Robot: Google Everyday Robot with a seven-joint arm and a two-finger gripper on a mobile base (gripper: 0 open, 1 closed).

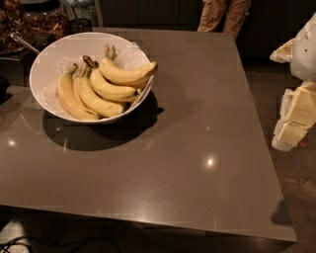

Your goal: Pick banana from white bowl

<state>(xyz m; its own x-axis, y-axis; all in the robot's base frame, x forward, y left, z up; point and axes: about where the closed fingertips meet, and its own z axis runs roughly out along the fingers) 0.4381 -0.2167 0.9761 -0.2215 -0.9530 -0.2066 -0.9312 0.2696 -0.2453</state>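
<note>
Hand at the right edge, half out of frame.

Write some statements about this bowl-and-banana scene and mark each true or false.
1. The white bowl sits near the table's far left corner. True.
2. The claw is holding the banana. False: the claw hangs past the table's right edge, away from the bowl; the banana lies in the bowl atop the bunch.
3. The bowl has tipped over. False: it stands upright with all the fruit inside.
4. A person's legs show beyond the table's far edge. True.
</note>
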